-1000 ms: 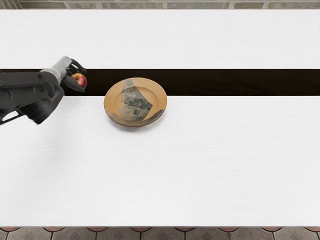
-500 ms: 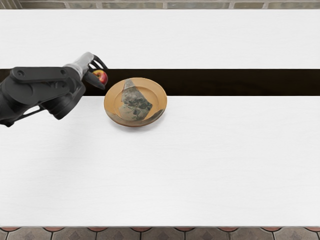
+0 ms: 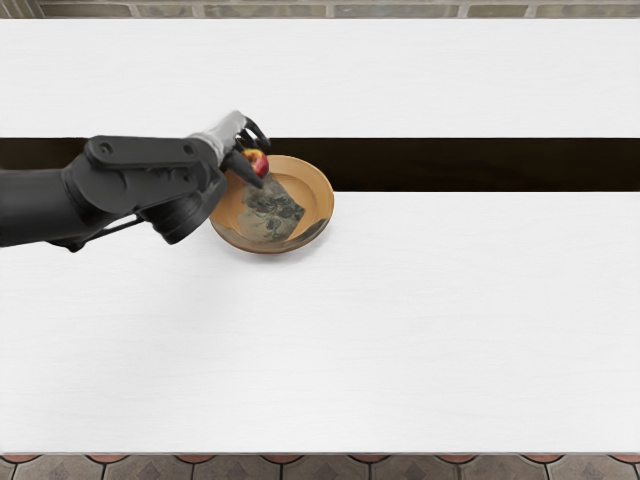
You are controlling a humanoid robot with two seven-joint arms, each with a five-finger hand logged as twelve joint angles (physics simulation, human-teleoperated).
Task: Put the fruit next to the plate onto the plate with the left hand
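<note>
Listing from the head view, the only view we have:

1. Left hand [image 3: 240,148]: at the end of a dark arm [image 3: 120,190] entering from the picture's left edge. Its fingers [image 3: 256,133] are curled and clamped round the fruit. It hangs over the plate's left rim.

2. Fruit [image 3: 258,163]: small, round, red with a yellow patch. It is held in the left hand, over the left inner part of the plate. We cannot tell whether it touches the plate or hangs just above it.
   Handling, as we judge it: light, firm and smooth-skinned, so apt to slip in a loose pinch and to roll once let go. We would hold it across its widest part, with fingers on opposite sides. We would free it low and toward the plate's middle, so that the raised rim stops any roll. Pressing hard could bruise it.

3. Plate [image 3: 322,195]: shallow, ochre, with a grey-green marking at its centre. It stands on the white table [image 3: 400,320], at the edge beside a dark gap [image 3: 480,165]. Nothing else lies on it.

4. Right hand: not shown.

5. Task state, by our judgement: fruit carried to the plate, not yet released.
</note>
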